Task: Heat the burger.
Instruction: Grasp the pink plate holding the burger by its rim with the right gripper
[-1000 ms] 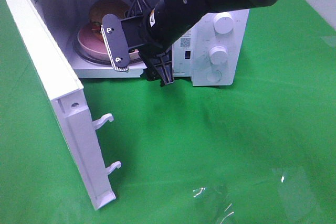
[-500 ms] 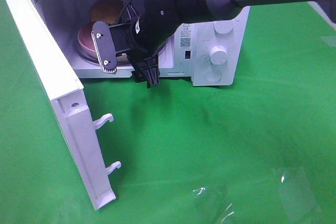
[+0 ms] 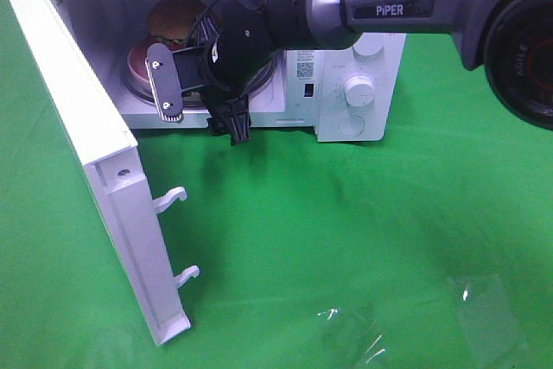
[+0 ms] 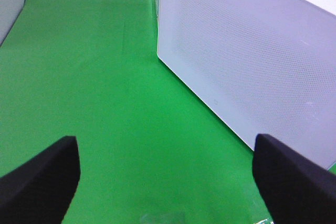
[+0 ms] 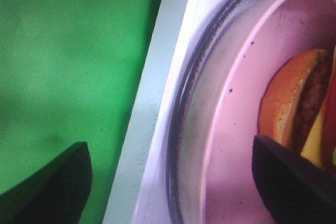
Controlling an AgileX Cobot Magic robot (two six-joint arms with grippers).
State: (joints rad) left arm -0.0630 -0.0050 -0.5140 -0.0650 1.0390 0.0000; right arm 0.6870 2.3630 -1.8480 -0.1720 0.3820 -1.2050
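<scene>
- Right end effector (image 3: 198, 103) sits at the mouth of the microwave (image 3: 380, 114), reaching across from the 2 o'clock side of the high view.
- Its jaws are spread wide and released, with nothing between them. One finger (image 3: 163, 84) lies in front of the cavity opening, and the other points down toward the green table (image 3: 363, 239).
- The burger (image 3: 175, 18) is inside the cavity, at about 11 o'clock from that end effector. Its golden bun shows above the black arm.
- It sits on the pink plate (image 3: 138, 62), and the plate rests on the glass turntable (image 5: 184, 129).
- The right wrist camera looks along the cavity floor. It catches the plate's speckled rim, the bun edge, a dark patty and a sliver of yellow cheese.
- The door (image 3: 78, 127) is swung fully open at 9 o'clock of the cavity, with its two latch hooks (image 3: 173, 199) pointing toward 3 o'clock.
- The lower knob (image 3: 359, 90) on the control panel sits at 3 o'clock from the right end effector.
- Left end effector (image 4: 168, 182) is out of the high view. Its own camera shows two dark fingertips (image 4: 42, 182) set far apart, so it is released and empty.
- It hangs above the green cloth, with a white mesh-patterned panel (image 4: 252, 61) of the microwave just beyond it.
</scene>
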